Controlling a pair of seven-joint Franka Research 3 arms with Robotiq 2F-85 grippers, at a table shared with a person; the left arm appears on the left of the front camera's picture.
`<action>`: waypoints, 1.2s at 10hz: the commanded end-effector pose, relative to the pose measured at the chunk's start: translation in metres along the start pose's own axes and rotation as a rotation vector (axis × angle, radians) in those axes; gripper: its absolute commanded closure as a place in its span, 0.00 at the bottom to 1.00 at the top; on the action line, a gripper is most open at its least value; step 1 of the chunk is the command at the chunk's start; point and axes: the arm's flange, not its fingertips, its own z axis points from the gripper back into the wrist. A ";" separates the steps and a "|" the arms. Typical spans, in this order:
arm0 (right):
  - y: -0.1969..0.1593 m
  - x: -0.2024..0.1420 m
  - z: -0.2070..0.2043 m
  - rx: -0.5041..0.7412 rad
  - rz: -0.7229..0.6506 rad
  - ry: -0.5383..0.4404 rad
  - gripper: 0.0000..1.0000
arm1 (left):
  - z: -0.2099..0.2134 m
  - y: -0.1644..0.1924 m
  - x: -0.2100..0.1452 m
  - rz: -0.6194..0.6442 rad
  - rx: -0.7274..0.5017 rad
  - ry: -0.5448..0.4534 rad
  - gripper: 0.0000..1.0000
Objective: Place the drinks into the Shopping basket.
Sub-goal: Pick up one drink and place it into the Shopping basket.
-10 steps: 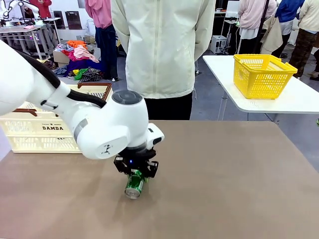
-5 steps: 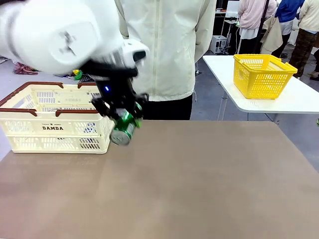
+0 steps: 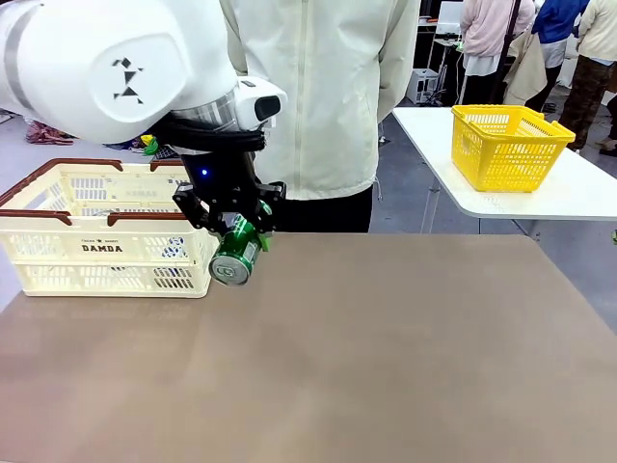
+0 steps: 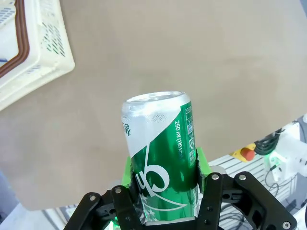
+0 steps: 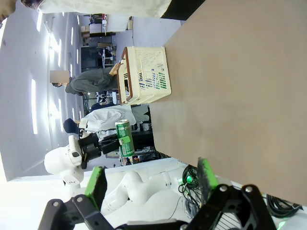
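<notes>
Your left gripper clamps the green can beside the Shopping basket — tilted, it may clip the rim — right gripper gapes empty

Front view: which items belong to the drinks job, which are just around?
In the job:
- green can, held in the left hand
- cream DAMDA basket

Just around:
- yellow basket on the white side table

Bright, even indoor light; soft shadows on the table, wide-angle bending in wrist views.
</notes>
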 end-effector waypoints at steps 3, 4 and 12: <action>0.005 0.000 -0.001 0.025 -0.017 -0.007 0.00 | 0.005 0.046 0.047 0.183 -0.028 0.078 1.00; 0.005 0.000 -0.001 0.025 -0.017 -0.007 0.00 | 0.007 0.071 0.067 0.248 -0.047 0.071 1.00; 0.005 0.000 -0.001 0.025 -0.017 -0.007 0.00 | -0.067 0.238 0.190 0.423 0.093 0.079 1.00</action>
